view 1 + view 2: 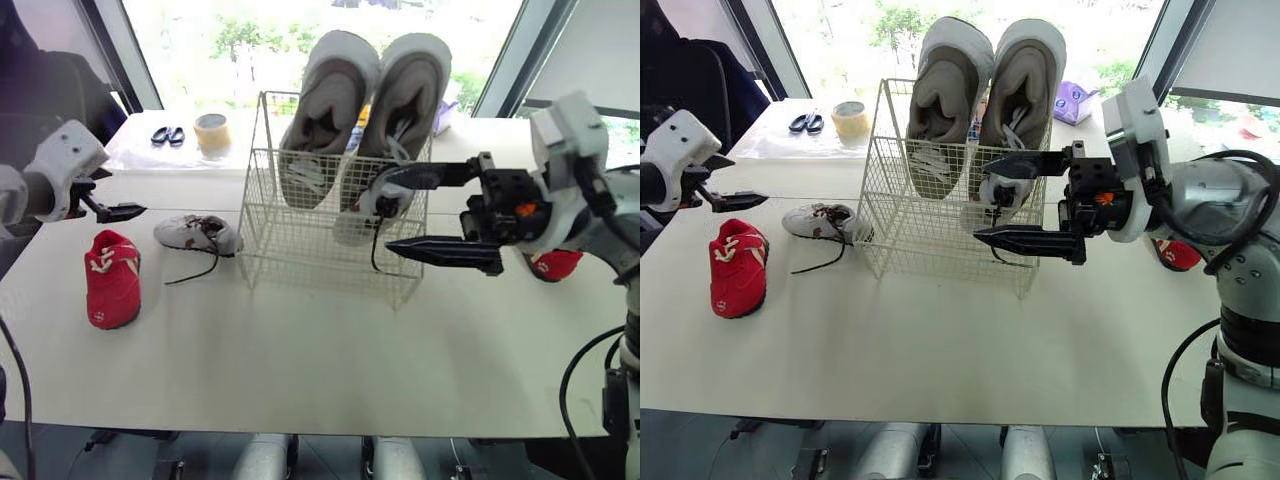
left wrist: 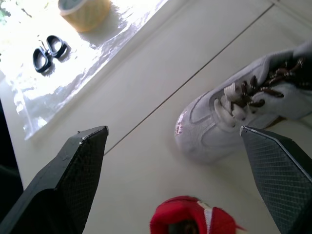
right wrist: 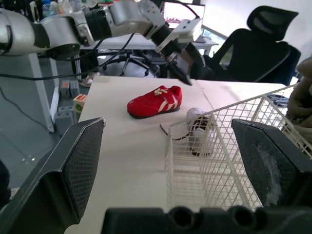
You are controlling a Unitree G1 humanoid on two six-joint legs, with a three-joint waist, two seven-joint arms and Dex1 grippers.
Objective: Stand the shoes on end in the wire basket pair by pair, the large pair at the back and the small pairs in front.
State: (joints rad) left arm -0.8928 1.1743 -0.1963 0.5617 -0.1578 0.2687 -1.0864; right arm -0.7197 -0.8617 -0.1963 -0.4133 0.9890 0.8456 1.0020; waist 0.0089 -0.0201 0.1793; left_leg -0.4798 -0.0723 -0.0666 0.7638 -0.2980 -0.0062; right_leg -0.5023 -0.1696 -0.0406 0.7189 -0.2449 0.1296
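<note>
A white wire basket (image 1: 300, 235) stands mid-table. The large grey pair (image 1: 330, 110) stands on end along its back. A small white shoe (image 1: 362, 207) with a dangling black lace is inside at the front right. Its mate (image 1: 198, 233) lies on the table just left of the basket. One small red shoe (image 1: 112, 278) lies further left, and another (image 1: 555, 265) sits behind my right arm. My right gripper (image 1: 383, 210) hangs open in front of the basket's right half, holding nothing. My left gripper (image 2: 173, 130) is open above the table, over the red and white shoes.
A tape roll (image 1: 211, 133) and a small black object (image 1: 167, 135) rest on a plastic sheet at the table's back left. A purple packet (image 1: 1072, 102) lies behind the basket. Bare tabletop (image 1: 320, 360) runs from the basket to the front edge.
</note>
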